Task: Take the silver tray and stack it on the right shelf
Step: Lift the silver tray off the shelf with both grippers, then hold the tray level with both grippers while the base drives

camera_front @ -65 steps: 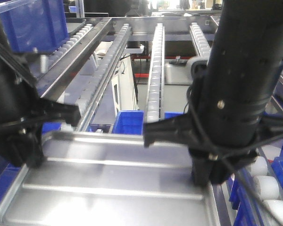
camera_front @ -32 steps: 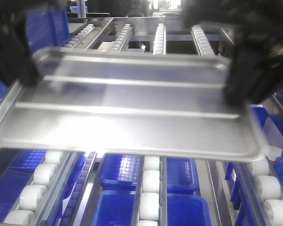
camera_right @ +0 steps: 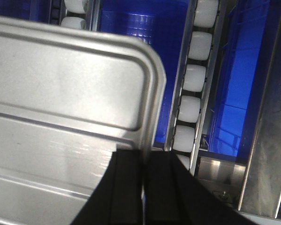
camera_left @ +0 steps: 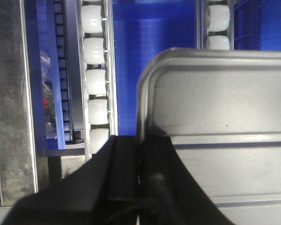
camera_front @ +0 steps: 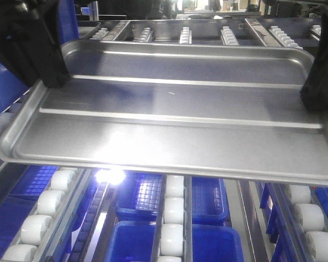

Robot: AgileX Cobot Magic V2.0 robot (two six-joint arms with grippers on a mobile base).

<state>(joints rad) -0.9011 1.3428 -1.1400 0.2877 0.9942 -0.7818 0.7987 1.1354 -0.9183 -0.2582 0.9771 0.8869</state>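
Observation:
The silver tray, shiny with two lengthwise ridges, hangs in the air and spans almost the whole front view. My left gripper is shut on its left rim, and my right gripper is shut on its right rim. In the left wrist view the jaws pinch the tray's edge near a rounded corner. In the right wrist view the jaws pinch the tray's right edge. White roller rails of a steel rack run below the tray. More rails lie beyond its far rim.
Blue bins sit on the level under the rollers. Roller rails and a steel frame bar run left of the tray. A roller rail, a steel upright and a steel plate with a screw run to its right.
The tray has risen from low in the view, with both arms in front of it, to a higher, nearly level position. The arms now sit at the view's edges.

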